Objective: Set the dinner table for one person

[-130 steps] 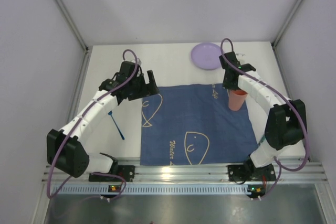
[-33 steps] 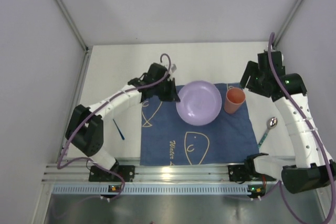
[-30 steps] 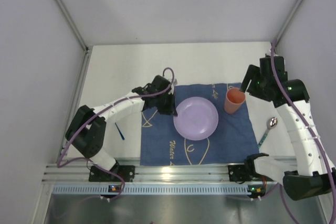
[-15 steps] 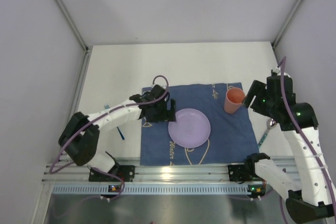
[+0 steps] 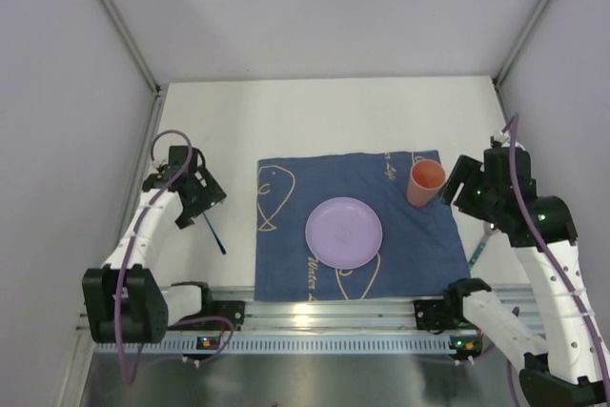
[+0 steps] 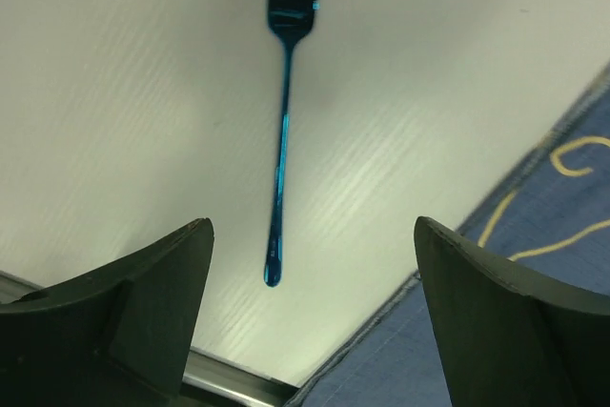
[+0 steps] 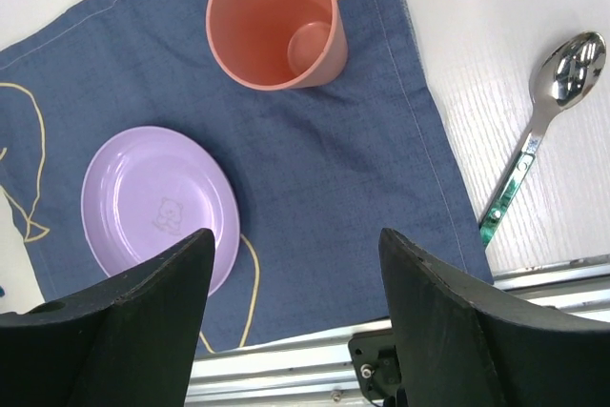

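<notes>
I read the left gripper as spread open and empty above the blue fork, which lies on the dinner table left of the cloth. The right gripper is likewise open to the right of the cup on the cloth. The spoon lies at the cloth's right edge, possibly touching it.

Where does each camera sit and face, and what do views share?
Top external: high behind the robot, looking down on the table; left arm and right arm show.
Left wrist: on the left arm, looking down at the fork; open left gripper frames it.
Right wrist: on the right arm, looking down at cup, plate, spoon; open right gripper in foreground.
Shared: top and right wrist show cup and plate.
</notes>
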Controlling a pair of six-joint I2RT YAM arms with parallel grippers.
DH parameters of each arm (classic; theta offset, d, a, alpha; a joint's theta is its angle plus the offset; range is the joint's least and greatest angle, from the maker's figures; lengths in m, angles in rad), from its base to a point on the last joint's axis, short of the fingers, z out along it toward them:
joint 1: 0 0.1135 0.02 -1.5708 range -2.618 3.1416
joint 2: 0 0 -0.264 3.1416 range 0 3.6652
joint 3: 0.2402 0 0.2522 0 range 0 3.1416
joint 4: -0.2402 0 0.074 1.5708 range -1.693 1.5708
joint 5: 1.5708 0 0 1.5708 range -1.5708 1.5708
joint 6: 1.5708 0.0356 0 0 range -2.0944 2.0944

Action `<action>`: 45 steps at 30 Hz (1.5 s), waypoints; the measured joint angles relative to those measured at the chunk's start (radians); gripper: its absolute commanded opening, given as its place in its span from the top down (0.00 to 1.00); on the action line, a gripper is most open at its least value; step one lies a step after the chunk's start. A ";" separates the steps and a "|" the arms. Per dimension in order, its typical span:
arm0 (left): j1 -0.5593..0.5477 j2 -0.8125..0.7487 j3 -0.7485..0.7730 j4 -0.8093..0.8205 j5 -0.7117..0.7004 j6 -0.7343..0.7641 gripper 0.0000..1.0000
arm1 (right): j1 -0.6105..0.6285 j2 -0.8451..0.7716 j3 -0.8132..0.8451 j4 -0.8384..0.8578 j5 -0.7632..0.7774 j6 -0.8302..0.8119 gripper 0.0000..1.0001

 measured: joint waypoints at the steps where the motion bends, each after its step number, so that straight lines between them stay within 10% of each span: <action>1: 0.039 0.032 -0.001 0.002 0.021 0.012 0.12 | 0.000 0.003 0.000 0.000 -0.005 0.000 0.30; 18: 0.188 0.296 -0.089 0.176 0.117 0.102 0.32 | 0.000 0.079 0.002 0.002 -0.010 -0.019 0.31; 30: 0.202 0.384 -0.035 0.267 0.101 0.134 1.00 | 0.002 0.133 0.017 0.003 0.002 -0.044 0.32; 45: 0.131 0.386 0.121 0.246 0.277 0.290 1.00 | 0.005 0.142 0.021 0.008 0.035 -0.055 0.32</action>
